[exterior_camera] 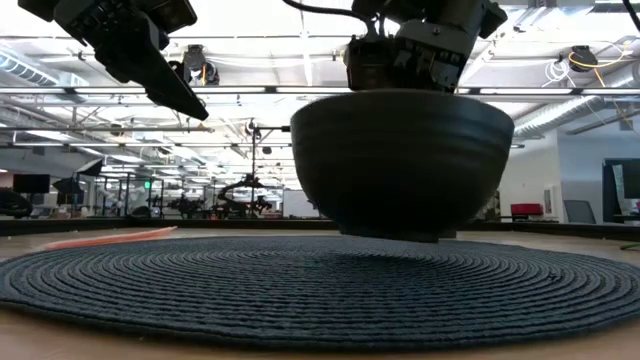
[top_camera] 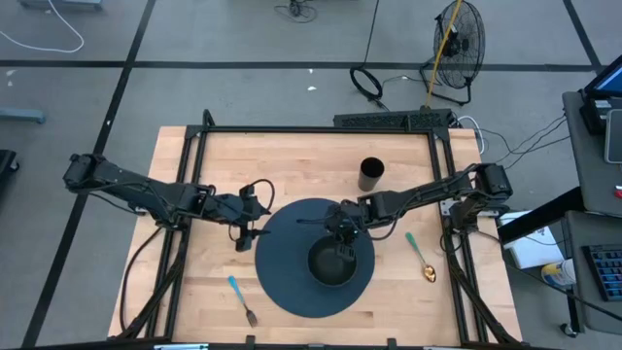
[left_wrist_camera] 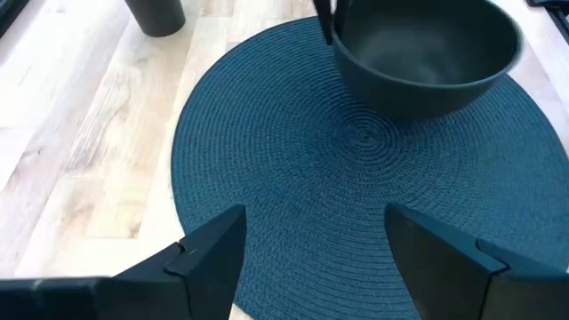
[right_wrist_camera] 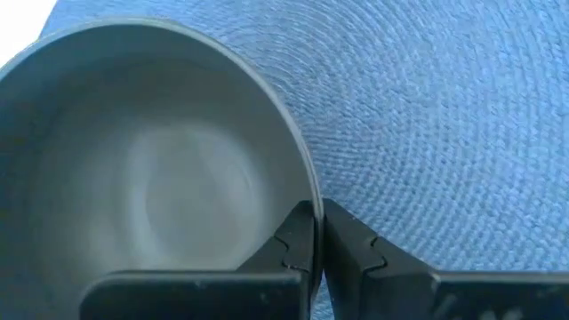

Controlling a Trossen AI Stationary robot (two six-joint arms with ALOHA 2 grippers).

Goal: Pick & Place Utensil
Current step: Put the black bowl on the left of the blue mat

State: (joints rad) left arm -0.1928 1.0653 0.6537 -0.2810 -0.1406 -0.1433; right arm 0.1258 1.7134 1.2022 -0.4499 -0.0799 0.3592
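- Your left hand (top_camera: 249,231) hangs over the tabletop (top_camera: 194,282) just beside the left edge of the round blue woven placemat (top_camera: 287,277). Its fingers (left_wrist_camera: 209,253) are spread wide and hold nothing; the left wrist view shows only placemat between them.
- The fork (top_camera: 243,300), with a blue handle, lies on the bare wood near the front edge, just off the placemat's lower left rim, below the left hand and apart from it.
- The dark bowl (top_camera: 331,264) is over the placemat, toward its right half. In the low view the bowl (exterior_camera: 402,160) looks slightly tilted, with its base close above the weave; you cannot tell whether one edge touches.
- Your right hand (top_camera: 340,236) is at the bowl's far rim. In the right wrist view its fingers (right_wrist_camera: 298,240) are pinched narrow on the rim (right_wrist_camera: 298,169), one inside the bowl and one outside.
- The bowl is empty inside.
- A dark cup (top_camera: 371,174) stands upright on the tabletop behind the placemat, well apart from both hands.
- The spoon (top_camera: 421,257), gold bowl and green handle, lies on the wood right of the placemat, near the right arm, touching neither placemat nor bowl.
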